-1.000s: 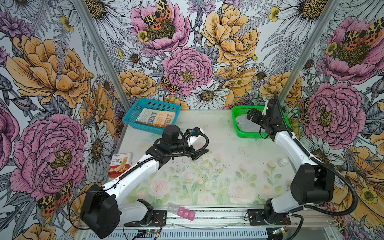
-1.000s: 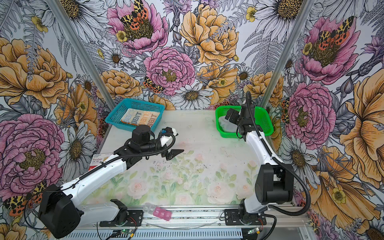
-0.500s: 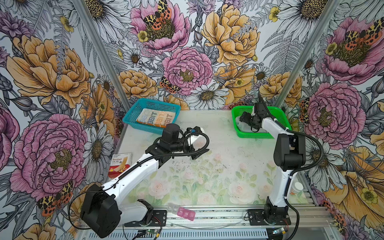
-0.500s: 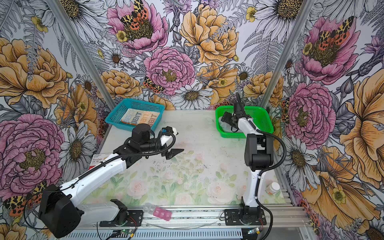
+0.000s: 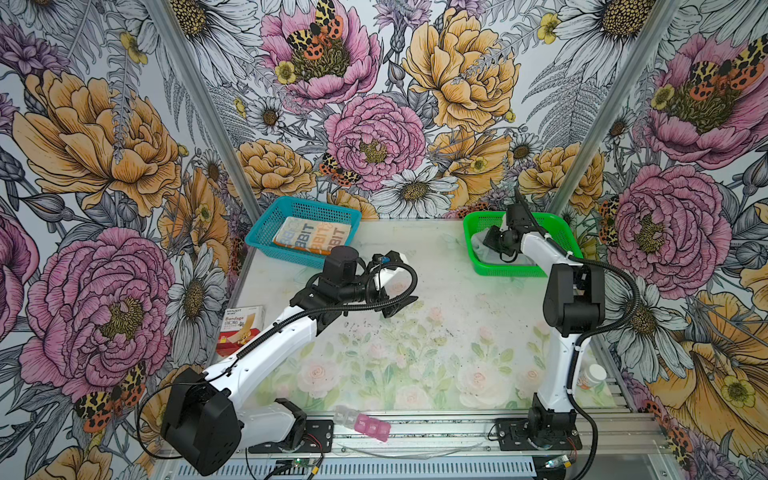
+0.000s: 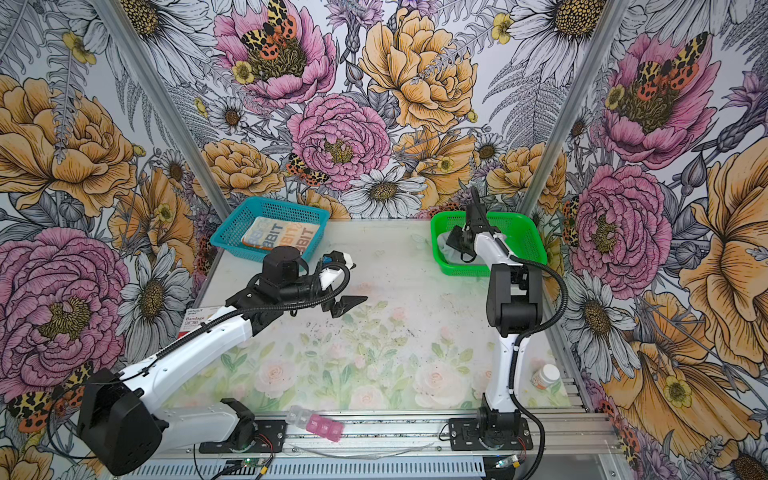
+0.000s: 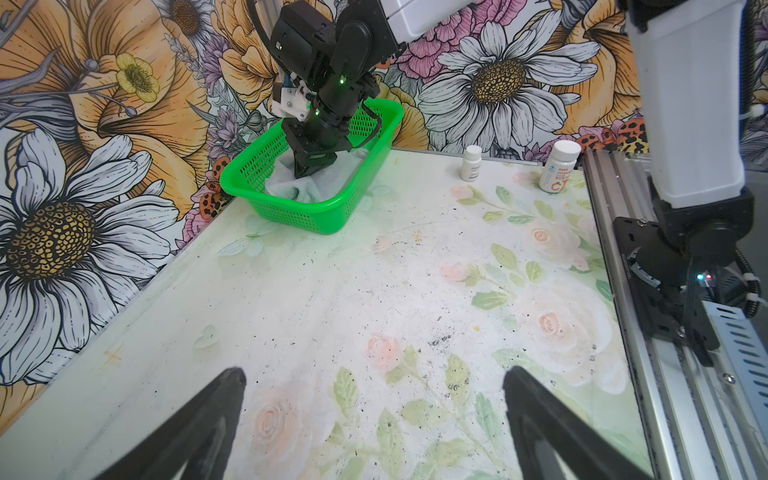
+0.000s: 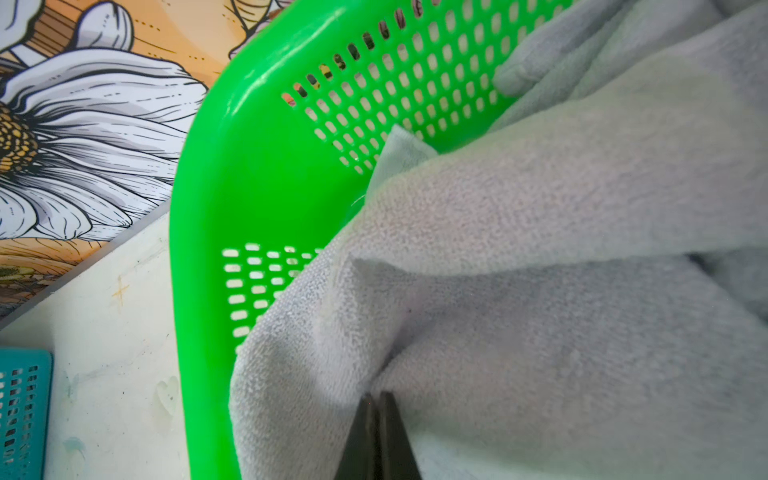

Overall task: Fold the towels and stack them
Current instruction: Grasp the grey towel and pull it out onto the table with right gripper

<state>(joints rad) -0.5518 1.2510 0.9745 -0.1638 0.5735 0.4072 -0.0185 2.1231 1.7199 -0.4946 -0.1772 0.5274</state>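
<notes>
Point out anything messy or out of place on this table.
Dark specks litter the table mat's middle. The grey towel lies crumpled in the green basket, unlike the folded lettered towel in the blue basket.

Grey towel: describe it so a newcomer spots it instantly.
Find the green basket at the back right. The pale grey towel lies crumpled inside it, pinched by the right gripper. Unlike the lettered towel in the blue basket, it is plain.

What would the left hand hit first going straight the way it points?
Probably the bare table, short of the green basket; nothing lies between it and the open left hand. Depth is uncertain.
</notes>
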